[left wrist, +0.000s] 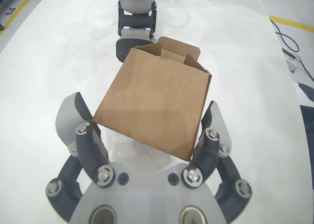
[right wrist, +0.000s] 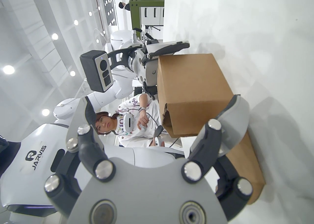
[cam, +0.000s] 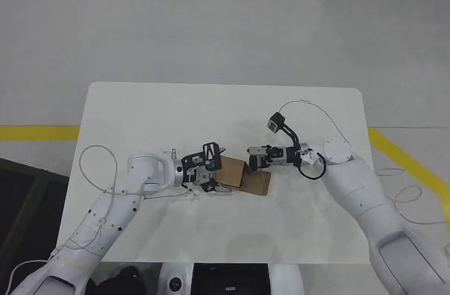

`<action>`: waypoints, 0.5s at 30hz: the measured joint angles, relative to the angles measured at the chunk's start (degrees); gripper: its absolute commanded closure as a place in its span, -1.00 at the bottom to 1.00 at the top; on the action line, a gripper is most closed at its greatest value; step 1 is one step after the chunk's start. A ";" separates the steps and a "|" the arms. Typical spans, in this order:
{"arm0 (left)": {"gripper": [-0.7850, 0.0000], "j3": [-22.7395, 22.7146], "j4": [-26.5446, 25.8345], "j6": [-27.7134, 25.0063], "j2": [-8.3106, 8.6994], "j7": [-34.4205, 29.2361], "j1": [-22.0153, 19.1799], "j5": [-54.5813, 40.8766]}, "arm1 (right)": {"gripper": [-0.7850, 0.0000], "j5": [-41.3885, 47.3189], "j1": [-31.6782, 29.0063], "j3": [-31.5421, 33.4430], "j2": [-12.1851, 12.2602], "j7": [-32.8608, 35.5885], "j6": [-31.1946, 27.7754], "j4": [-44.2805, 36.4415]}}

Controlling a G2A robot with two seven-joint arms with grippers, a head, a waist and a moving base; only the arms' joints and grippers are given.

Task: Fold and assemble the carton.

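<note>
Carton: I see the carton (cam: pixel 236 175) lying on the bench (cam: pixel 210 110) near its middle, between my two arms; one end faces each gripper
Left gripper: my left gripper (left wrist: pixel 146 102) straddles the end nearest it; it is wide open and is not clasping the carton
Right gripper: my right gripper (right wrist: pixel 162 99) is spread wide at the opposite end and grasps nothing; one finger (right wrist: pixel 235 114) lies over the long flap (right wrist: pixel 250 173), the other is in the air
Done so far: the body stands up as a square sleeve with its walls raised
Left to do: the end facing the right gripper is open; the small flaps (left wrist: pixel 179 48) stick out loose and the long flap lies flat on the bench; I judge all of these need folding in and tucking
Unclear: I cannot tell whether the end inside the left gripper is closed
Progress: I'd put it around the middle, shaped but not shut
</note>
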 measured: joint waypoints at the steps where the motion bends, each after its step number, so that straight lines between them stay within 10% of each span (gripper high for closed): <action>1: -1.00 -0.11 0.00 0.06 0.02 0.02 0.08 -0.15 | -1.00 -0.30 -0.69 0.66 0.52 -0.12 -0.11 -1.32; 15: -1.00 -1.90 0.00 -0.30 0.47 0.58 0.97 -1.08 | -1.00 -4.37 -16.50 15.40 7.82 -3.41 2.60 -23.80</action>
